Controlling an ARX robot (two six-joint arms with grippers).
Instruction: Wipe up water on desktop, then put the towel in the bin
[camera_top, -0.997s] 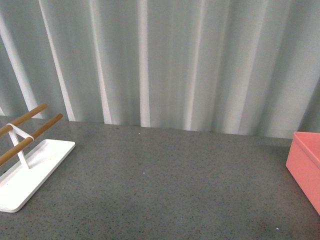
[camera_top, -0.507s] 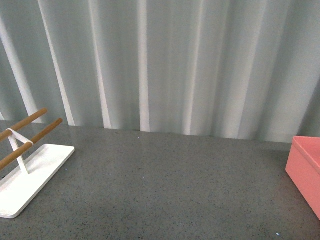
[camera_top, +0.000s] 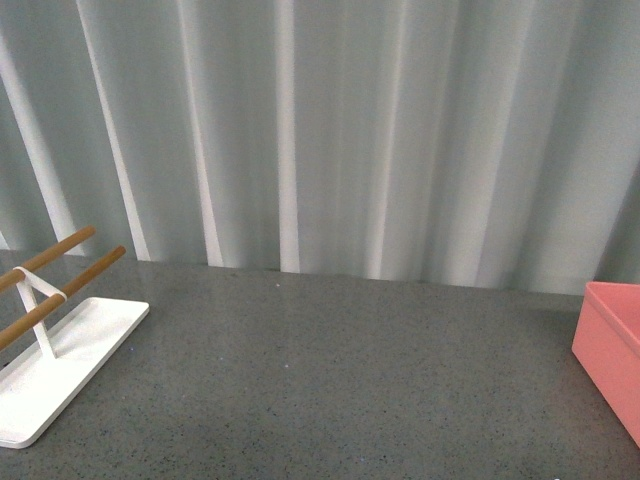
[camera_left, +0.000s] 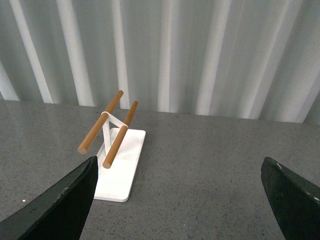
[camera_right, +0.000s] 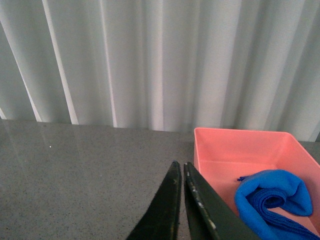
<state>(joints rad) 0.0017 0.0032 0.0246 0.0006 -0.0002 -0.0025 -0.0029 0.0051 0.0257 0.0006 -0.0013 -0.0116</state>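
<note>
Towel (camera_right: 272, 202) lying bunched inside the bin (camera_right: 220, 150), just beside the right end effector (camera_right: 181, 172), which is hanging clenched and empty. Left end effector (camera_left: 180, 200) hanging released over the desk (camera_left: 200, 160).

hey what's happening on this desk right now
Nothing is being handled at the moment. The blue towel lies bunched inside the pink bin, so the clean-up looks finished. The right gripper is shut and empty, near the bin. The left gripper is open and empty, facing the white rack with bare wooden rods. No water shows on the desktop.
</note>
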